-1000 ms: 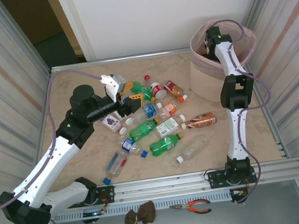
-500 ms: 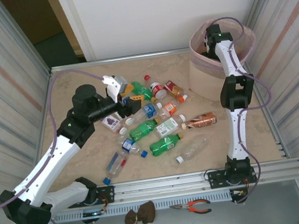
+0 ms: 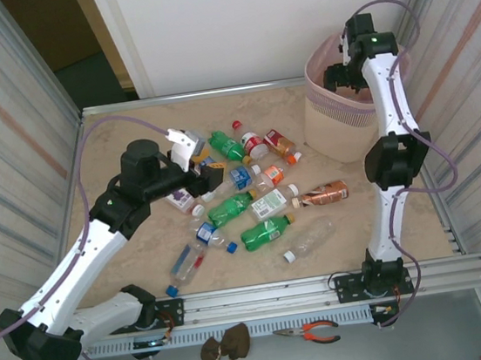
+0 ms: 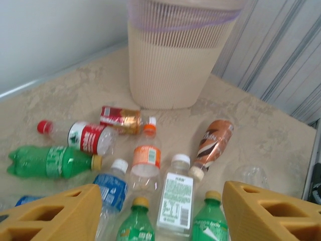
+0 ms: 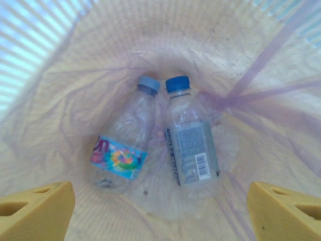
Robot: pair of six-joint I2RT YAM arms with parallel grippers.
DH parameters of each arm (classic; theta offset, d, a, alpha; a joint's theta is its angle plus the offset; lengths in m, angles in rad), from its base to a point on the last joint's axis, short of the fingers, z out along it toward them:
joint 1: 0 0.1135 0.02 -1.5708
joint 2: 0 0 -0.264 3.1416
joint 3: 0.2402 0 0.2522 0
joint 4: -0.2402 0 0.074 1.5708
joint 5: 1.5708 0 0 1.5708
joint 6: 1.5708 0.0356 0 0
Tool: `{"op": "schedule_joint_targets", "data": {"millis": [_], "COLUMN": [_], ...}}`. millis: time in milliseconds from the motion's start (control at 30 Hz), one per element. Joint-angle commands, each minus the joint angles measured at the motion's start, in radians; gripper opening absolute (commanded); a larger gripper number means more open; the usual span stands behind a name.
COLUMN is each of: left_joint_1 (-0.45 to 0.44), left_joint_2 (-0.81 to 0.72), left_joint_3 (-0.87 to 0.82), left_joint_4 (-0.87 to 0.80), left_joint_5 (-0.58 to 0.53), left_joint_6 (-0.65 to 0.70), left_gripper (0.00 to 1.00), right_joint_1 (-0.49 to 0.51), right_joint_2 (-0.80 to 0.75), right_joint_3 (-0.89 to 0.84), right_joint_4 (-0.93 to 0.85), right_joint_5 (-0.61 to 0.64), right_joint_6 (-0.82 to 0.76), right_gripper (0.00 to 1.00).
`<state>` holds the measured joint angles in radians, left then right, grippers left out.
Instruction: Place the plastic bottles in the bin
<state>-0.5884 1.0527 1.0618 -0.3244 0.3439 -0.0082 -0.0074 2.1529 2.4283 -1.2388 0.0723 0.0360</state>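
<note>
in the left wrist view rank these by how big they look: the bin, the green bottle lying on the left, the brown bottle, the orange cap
1. bin, largest by far, though farthest from the camera
2. green bottle
3. brown bottle, somewhat shorter than the green one
4. orange cap, smallest

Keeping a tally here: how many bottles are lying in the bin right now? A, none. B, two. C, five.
B: looking down into the bin, a bright-labelled bottle and a grey-labelled bottle lie side by side on its bottom, both clear with blue caps.
</note>
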Motion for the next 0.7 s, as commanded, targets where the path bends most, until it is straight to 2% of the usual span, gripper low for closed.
{"op": "schedule_joint_targets", "data": {"millis": [0,167,333,567,667], "left_joint_1": [0.008,0.005,-0.026,-0.123,-0.170], "left_joint_2": [-0.021,-0.007,0.022,0.025,0.024], "left_joint_3": [0.026,0.015,0.020,-0.022,-0.056], "left_joint_4": [-0.141,-0.280,-0.443,-0.631,-0.677], "left_joint_5": [-0.067,-0.127,-0.239,-0.428,-0.467], "left_joint_6": [-0.030,-0.081,-0.159,-0.366,-0.466], "left_gripper": [0.64,0.63,0.60,0.58,0.58], "right_joint_1": [0.011,0.018,0.020,0.020,0.023], "right_joint_2": [-0.083,-0.169,-0.257,-0.390,-0.457], "right_joint_3": [0.001,-0.030,-0.074,-0.165,-0.225], "right_joint_4": [-0.053,-0.040,-0.013,0.044,0.090], "right_joint_5": [-0.031,-0.052,-0.075,-0.100,-0.140], "right_joint_6": [0.034,0.045,0.055,0.069,0.079], "right_gripper": [0.87,0.87,0.87,0.86,0.86]}}
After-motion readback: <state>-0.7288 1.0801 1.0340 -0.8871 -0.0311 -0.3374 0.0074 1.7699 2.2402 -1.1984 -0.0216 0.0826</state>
